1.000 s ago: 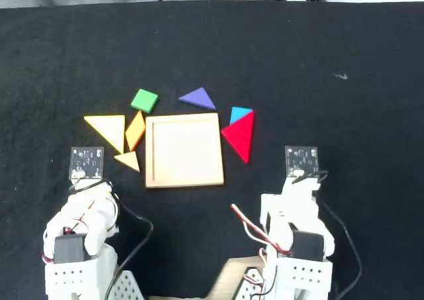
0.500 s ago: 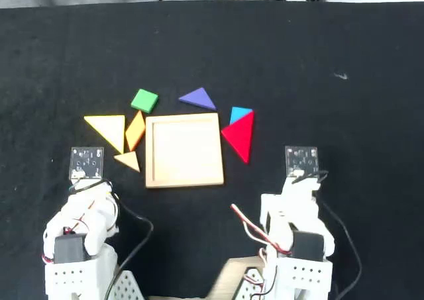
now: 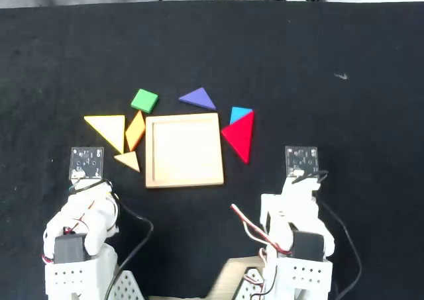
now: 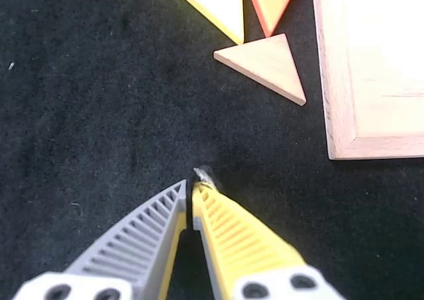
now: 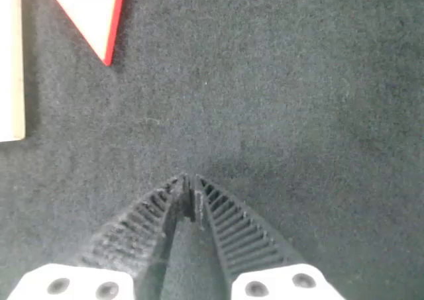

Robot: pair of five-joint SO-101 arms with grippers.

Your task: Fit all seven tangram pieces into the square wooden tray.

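Nothing legible: no words, numbers, labels or signs. Pale specks on the left black plate and on the right black plate, each atop an arm, too small to read.
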